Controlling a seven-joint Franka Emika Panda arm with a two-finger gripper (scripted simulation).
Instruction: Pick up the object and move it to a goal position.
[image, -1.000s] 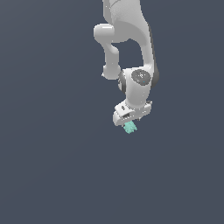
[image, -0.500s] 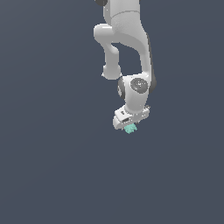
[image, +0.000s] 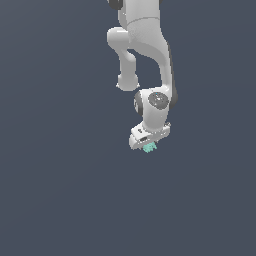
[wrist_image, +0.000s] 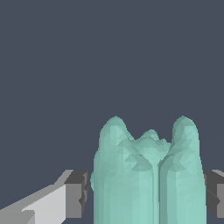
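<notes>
The object is a small teal lumpy item (image: 148, 147), seen just under the white hand of the arm in the exterior view. In the wrist view the object (wrist_image: 148, 175) fills the space between the two grey fingertip pads (wrist_image: 78, 194), which stand open on its two sides. My gripper (image: 148, 146) is open around the object. In the exterior view the fingers are mostly hidden behind the hand and the object.
The white-grey arm (image: 145, 55) hangs down from the top of the exterior view. A plain dark grey ground (image: 60, 190) lies all around, with no other object in sight.
The arm has moved slightly lower in the exterior view. The object is not gripped yet.
</notes>
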